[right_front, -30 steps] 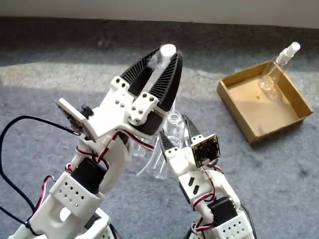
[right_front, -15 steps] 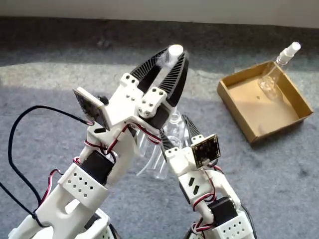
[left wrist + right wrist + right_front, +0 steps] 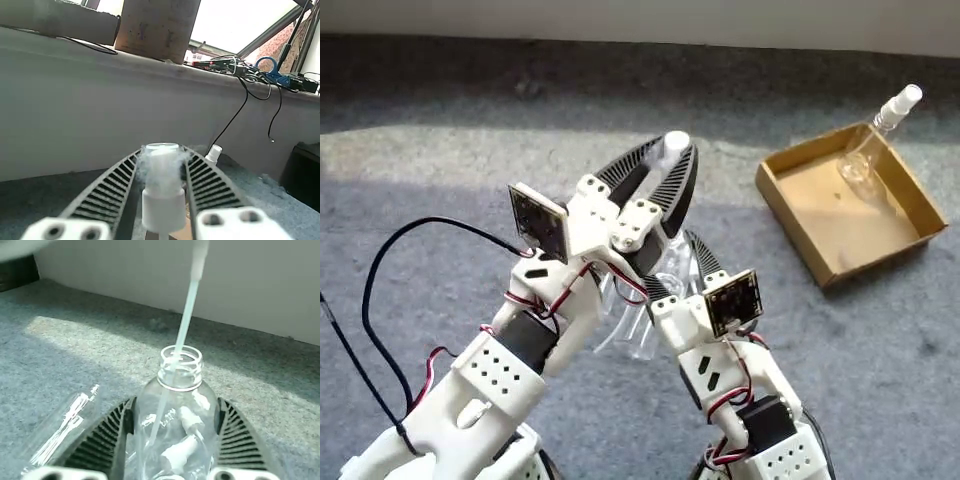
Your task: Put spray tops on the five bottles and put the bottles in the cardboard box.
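White plastic spray top point(image 3: 161, 185) pinched in left jaws, dip tube inside neck of clear round bottle point(image 3: 181, 367); right jaws clamp bottle body, upright mid-tabletop point(image 3: 440, 200); likely light, slippery; hold top by collar.

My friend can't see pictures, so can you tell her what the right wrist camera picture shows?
A clear bottle is held in the right gripper, and a spray top's thin tube pokes down through its open neck. A second bottle lies on its side on the grey carpet beside it.
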Controlling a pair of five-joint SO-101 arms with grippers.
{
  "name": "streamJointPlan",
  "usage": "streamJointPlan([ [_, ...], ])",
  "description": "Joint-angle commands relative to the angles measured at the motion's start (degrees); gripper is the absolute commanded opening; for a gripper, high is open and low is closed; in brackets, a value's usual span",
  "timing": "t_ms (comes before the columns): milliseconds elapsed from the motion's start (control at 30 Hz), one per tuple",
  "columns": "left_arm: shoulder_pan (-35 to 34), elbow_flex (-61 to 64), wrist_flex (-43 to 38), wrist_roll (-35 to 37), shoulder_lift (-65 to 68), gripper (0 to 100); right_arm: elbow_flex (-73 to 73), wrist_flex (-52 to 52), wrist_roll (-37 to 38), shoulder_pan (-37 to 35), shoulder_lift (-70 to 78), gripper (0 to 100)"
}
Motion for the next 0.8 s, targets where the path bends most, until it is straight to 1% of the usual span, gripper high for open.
streamJointPlan([
  [0,0.7,2.7,-1.0,0.4,-0.3,1,1.3,0.0,0.0,0.7,-0.8,14.3],
  [100,2.2,5.0,-1.0,0.3,-0.3,1,1.3,0.0,0.0,0.7,-0.8,14.3],
  [467,2.5,10.2,-1.1,0.3,-0.8,1,1.4,0.0,0.0,0.7,-0.8,14.3],
  [767,2.5,17.5,-0.6,0.3,-13.8,1,1.5,0.1,-0.1,0.7,-0.8,14.3],
])
